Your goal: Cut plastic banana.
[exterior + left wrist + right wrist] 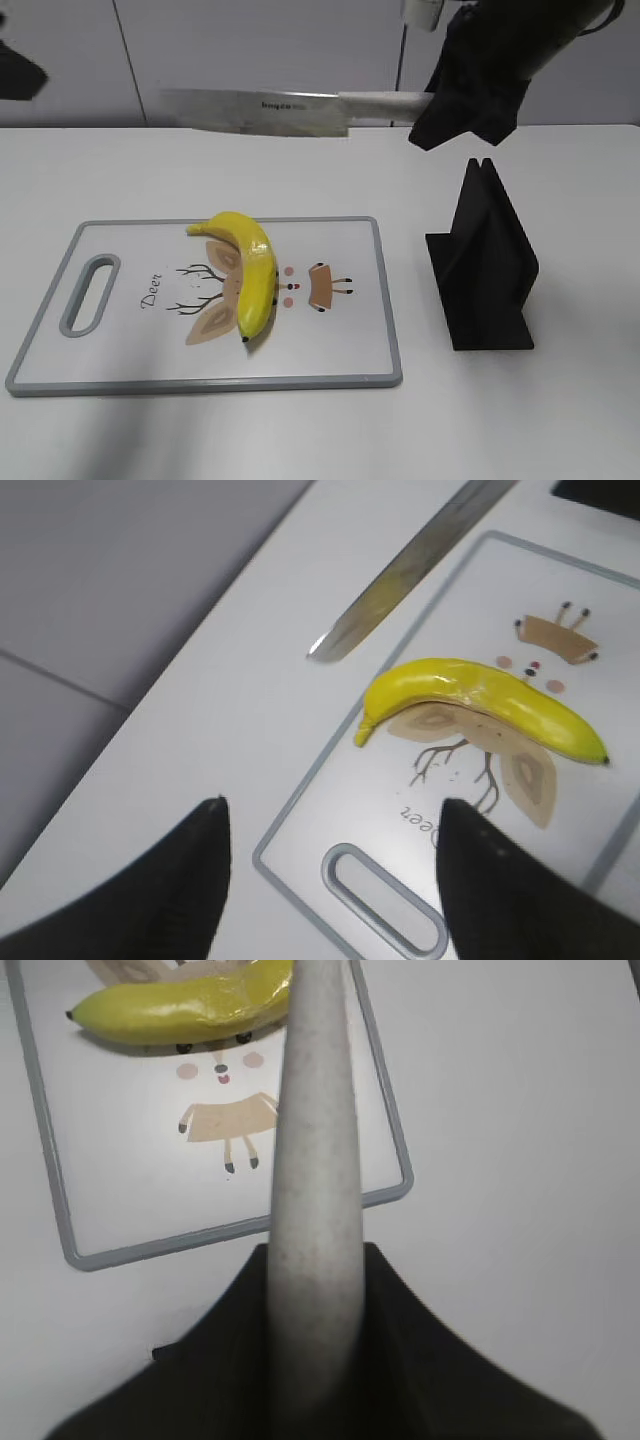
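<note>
The plastic banana (pixel 247 275) is glossy yellow and curved. It lies on a white cutting board (pixel 130 350) with a grey rim and a deer drawing. It also shows in the left wrist view (pixel 480 698) and the right wrist view (pixel 170 1008). My right gripper (pixel 462 100) is shut on the pale handle of a knife (pixel 260 112), held level in the air above and behind the board, blade pointing left. The knife runs up the middle of the right wrist view. My left gripper (pixel 330 825) is open and empty above the board's handle end.
A black knife stand (pixel 485 265) sits on the white table to the right of the board. The board has a handle slot (pixel 90 293) at its left end. A grey wall runs behind the table.
</note>
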You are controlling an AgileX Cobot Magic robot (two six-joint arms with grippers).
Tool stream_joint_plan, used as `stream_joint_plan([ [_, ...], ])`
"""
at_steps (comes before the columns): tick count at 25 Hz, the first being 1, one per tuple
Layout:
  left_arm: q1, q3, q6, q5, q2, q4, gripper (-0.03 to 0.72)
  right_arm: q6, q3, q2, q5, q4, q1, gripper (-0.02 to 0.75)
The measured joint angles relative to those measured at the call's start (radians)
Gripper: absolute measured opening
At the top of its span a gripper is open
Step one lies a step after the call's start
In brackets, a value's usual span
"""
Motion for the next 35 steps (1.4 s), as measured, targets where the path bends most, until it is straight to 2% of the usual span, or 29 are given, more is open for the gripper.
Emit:
stream_joint_plan([
  [2,-0.052,-0.067,0.066,0.054,0.093,0.000,0.619,-0.047,-0.029,0.041,0.022,0.002,0.009,0.162],
  [5,-0.089,-0.166,0.137,0.145,0.219,-0.002,0.608,-0.110,-0.084,0.095,0.060,0.004,0.032,0.162],
  [10,-0.097,-0.296,0.186,0.272,0.415,-0.001,0.577,-0.174,-0.142,0.160,0.073,0.109,0.056,0.162],
  [16,-0.097,-0.311,0.198,0.232,0.522,0.001,0.546,-0.195,-0.143,0.163,0.074,0.120,0.057,0.162],
  [18,-0.097,-0.312,0.199,0.197,0.531,0.001,0.495,-0.196,-0.143,0.163,0.077,0.114,0.057,0.162],
  [20,-0.097,-0.312,0.199,0.175,0.534,0.001,0.404,-0.196,-0.143,0.163,0.080,0.109,0.057,0.162],
  [22,-0.097,-0.312,0.200,0.177,0.534,0.001,0.271,-0.196,-0.145,0.163,0.079,0.106,0.057,0.162],
  [24,-0.099,-0.312,0.201,0.190,0.536,0.001,0.102,-0.195,-0.145,0.164,0.074,0.103,0.057,0.162],
  [25,-0.099,-0.312,0.202,0.196,0.537,0.001,0.066,-0.195,-0.145,0.166,0.072,0.101,0.057,0.162],
  [28,-0.103,-0.310,0.217,0.201,0.544,0.008,0.027,-0.202,-0.147,0.181,0.071,0.098,0.057,0.162],
  [35,-0.104,-0.257,0.219,0.112,0.588,-0.004,0.022,-0.192,-0.153,0.238,0.061,0.062,0.057,0.162],
])
